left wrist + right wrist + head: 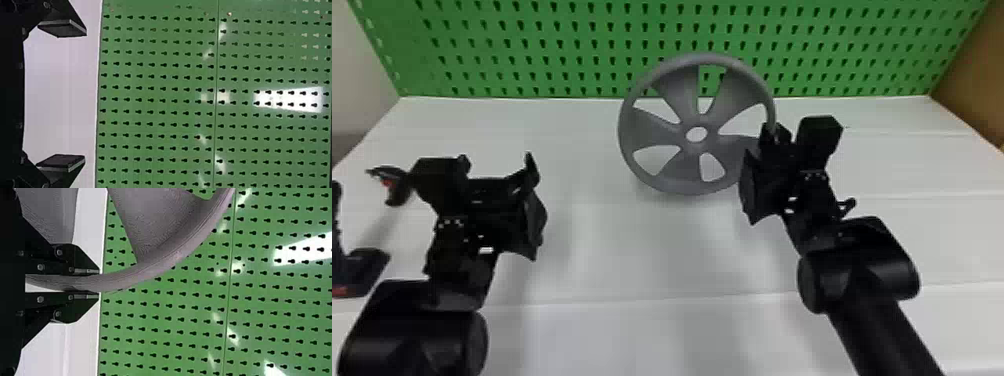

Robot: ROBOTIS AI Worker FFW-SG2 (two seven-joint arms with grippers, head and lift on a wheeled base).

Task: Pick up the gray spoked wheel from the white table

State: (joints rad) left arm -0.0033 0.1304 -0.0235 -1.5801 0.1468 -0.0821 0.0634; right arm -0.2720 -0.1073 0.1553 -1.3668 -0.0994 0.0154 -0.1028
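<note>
The gray spoked wheel [677,172] stands tilted in the head view, its face toward the camera, above the white table [612,260]; whether its lower rim touches the table I cannot tell. My right gripper [766,150] is at the wheel's right side. In the right wrist view the wheel's rim [156,266] passes between the two fingers of my right gripper [85,283], which is shut on it. My left gripper [534,200] is left of the wheel, apart from it; the left wrist view has my left gripper [62,96] open with nothing between its fingers.
A green pegboard [532,55] rises behind the table. At the left edge of the head view is a black tool [367,270] with red parts, and a black object [397,185] with a red spot shows beside the left gripper. A brown panel [967,75] borders the right side.
</note>
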